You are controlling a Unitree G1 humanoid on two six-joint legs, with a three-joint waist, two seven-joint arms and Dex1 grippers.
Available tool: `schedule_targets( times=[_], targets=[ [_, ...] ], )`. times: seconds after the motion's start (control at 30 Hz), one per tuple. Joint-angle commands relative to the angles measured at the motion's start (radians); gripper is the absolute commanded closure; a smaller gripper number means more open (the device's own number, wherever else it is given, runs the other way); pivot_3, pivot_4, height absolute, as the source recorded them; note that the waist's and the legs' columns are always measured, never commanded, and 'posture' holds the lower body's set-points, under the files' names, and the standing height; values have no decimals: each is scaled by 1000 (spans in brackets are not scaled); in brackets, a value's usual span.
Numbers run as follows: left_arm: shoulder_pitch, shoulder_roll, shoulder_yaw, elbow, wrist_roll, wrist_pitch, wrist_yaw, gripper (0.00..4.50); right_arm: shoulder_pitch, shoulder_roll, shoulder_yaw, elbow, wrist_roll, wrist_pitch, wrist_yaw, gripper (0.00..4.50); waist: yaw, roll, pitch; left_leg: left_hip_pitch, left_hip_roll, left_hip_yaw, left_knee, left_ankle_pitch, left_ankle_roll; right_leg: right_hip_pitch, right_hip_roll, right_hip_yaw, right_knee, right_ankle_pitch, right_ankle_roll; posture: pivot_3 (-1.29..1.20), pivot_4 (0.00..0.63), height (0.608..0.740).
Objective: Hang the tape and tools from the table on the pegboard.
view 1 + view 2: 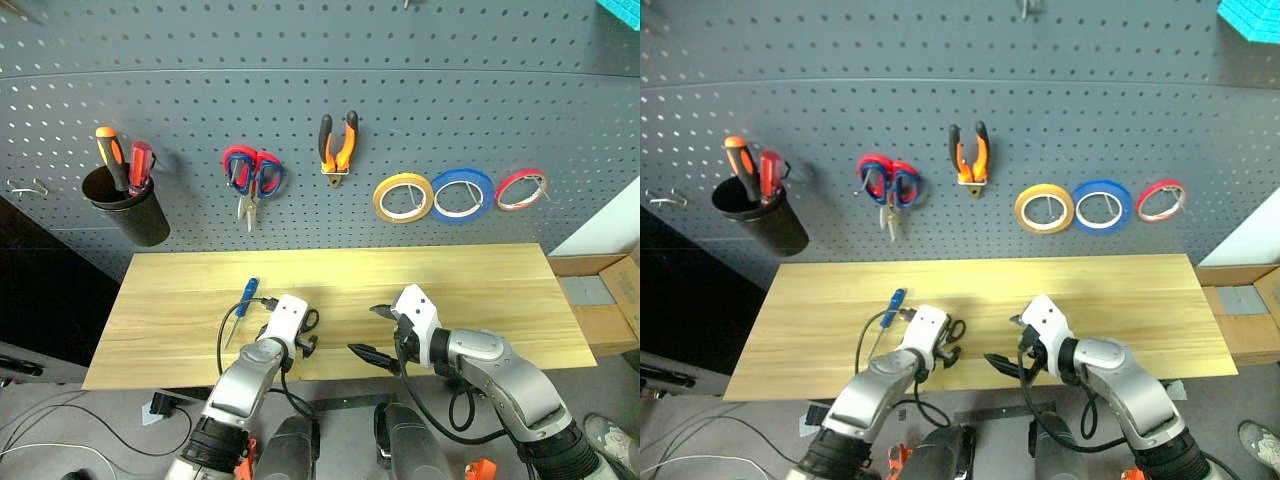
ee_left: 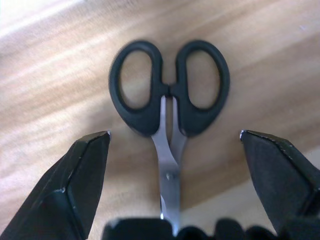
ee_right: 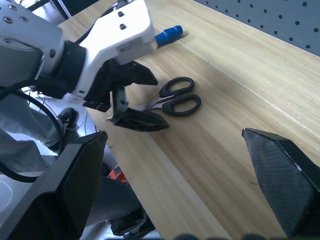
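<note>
On the pale wood desk (image 1: 420,275), the black-handled scissors (image 2: 170,95) lie near the front edge, at about seven o'clock from the desk's middle. The head views give little of them: just the black loops peeking out beside the left gripper (image 1: 305,338), whose white housing covers the blades. The left wrist view tells more. Its two black fingers (image 2: 82,172) stand wide apart on either side of the steel blades, touching nothing, with both handle loops lying flat on the wood just beyond the tips. The right wrist view adds a side angle: the left gripper's fingers straddle the blade end of the scissors (image 3: 175,98) low over the wood, and the screwdriver's blue handle (image 3: 168,35) pokes out behind the white housing.

The blue-handled screwdriver (image 1: 243,305) rests on the desk at about ten o'clock from the left gripper, lying slantwise.

The right gripper (image 1: 375,332) hovers over the desk's front edge near the middle, fingers spread wide and empty, well apart from the scissors.

On the pegboard (image 1: 480,90), seen in the head views, the orange-and-black pliers (image 1: 338,146) hang at twelve o'clock above the grippers, the yellow tape (image 1: 403,197) at about one o'clock beside a blue ring (image 1: 462,194) and a red ring (image 1: 521,189). Red-and-blue scissors (image 1: 252,178) hang at eleven o'clock, and a black cup (image 1: 128,208) holds two screwdrivers at ten.
</note>
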Motion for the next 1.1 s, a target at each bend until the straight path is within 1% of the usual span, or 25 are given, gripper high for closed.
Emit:
schedule_targets(
  times=[0.03,0.13,0.17,0.3,0.33,0.4,0.5,0.57,0.67,0.73,0.77,0.8,0.87,0.93,1.1],
  targets=[
    [23,-7,28,68,32,86,50,1360,-16,-4,-3,-7,-7,-10,-2,0,-2,0,0,0,0,0,0,0,0,0,0,0,0,0,0,-108,279,740],
    [22,-30,74,61,11,120,64,2366,-22,-10,-10,6,-9,-13,1,0,-4,0,0,2,0,0,-1,0,0,1,0,0,0,0,1,-100,278,740],
    [22,-36,85,59,8,127,67,2777,-23,-12,-10,10,-11,-16,2,0,-4,0,0,2,0,0,-1,0,0,1,0,0,0,0,1,-98,278,740],
    [31,-32,97,39,13,134,62,4208,-47,-12,-12,45,-22,-31,1,0,-4,0,0,2,0,0,-1,0,0,1,0,0,0,-1,1,-88,274,740],
    [31,-31,98,40,14,133,61,4353,-53,-10,-12,52,-24,-35,2,0,-3,0,0,2,0,0,-1,0,0,1,0,0,0,-1,1,-86,272,740],
    [34,-29,106,37,13,121,60,4352,-64,-6,-12,66,-28,-43,5,0,-2,0,0,2,0,0,-1,0,0,1,0,0,0,-1,1,-81,266,740],
    [49,8,116,-11,14,3,33,4352,-95,4,-8,61,-26,-53,18,0,-3,0,0,2,0,0,-1,0,0,1,0,0,0,-1,1,-71,261,740],
    [63,37,128,-55,-1,-102,-8,4352,-127,15,-14,53,-12,-49,29,0,-3,0,0,2,1,0,-2,0,0,0,0,0,0,-1,1,-65,253,740],
    [106,101,131,-138,-20,-288,-94,4352,-176,21,-19,23,25,-33,68,0,0,0,0,-3,0,0,-2,0,-1,-5,0,0,0,0,0,-60,239,740],
    [151,138,149,-196,-30,-410,-134,4352,-211,35,-49,-23,104,-14,108,0,4,0,0,-6,0,-1,-2,0,-1,-7,-1,0,-1,3,-5,-55,233,740],
    [175,146,165,-216,-36,-472,-141,4352,-234,42,-64,-47,139,-16,126,0,5,0,0,-7,0,-2,-1,0,-1,-7,-1,0,-2,3,-5,-49,227,740],
    [195,143,183,-227,-37,-518,-130,4352,-258,47,-73,-64,164,-19,139,0,6,0,0,-8,0,-3,-2,0,-1,-7,-1,-1,-4,3,-5,-47,224,740],
    [233,112,214,-236,-38,-704,-97,4352,-314,60,-68,-76,183,-19,149,0,9,1,0,-9,0,-4,-3,0,-1,-7,-1,-2,-8,4,-5,-44,217,740],
    [252,86,225,-242,-31,-810,-77,4352,-354,68,-55,-77,186,-21,152,0,13,0,0,-9,0,-4,-4,0,-1,-6,-1,-2,-12,5,-5,-37,213,740],
    [257,32,220,-284,-18,-997,-51,4352,-441,106,-42,-70,194,-35,145,0,29,0,0,-10,0,-4,-4,0,-1,-6,-1,-3,-12,6,-5,-21,198,740]
  ],
)
